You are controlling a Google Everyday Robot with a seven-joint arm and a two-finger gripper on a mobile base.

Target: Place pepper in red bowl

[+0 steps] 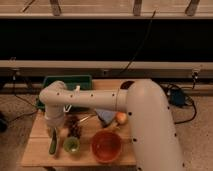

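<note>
My arm reaches left across the wooden surface (35, 150), its white tube running from the big shoulder casing on the right to the elbow at the left, where the wrist turns down. My hand (54, 131) hangs at the left side of the surface, directly over the upper end of the pepper (52, 144). The hand is closed and has hold of the pepper.

The pepper hangs from my hand above the surface near the left front corner, dark green and slim, pointing toward the front edge. Just right of it stands a small green cup (71, 145). The red bowl (106, 146) sits further right, near the front edge, beside my arm's large casing and well apart from the pepper, with the cup between them.

Behind the cup is a dark, brownish cluster (74, 125) I cannot make out. A blue cloth-like item (106, 116) and a small round orange fruit (121, 118) lie behind the red bowl. A green tray (67, 80) rests at the back left of the surface, partly behind my arm.
</note>
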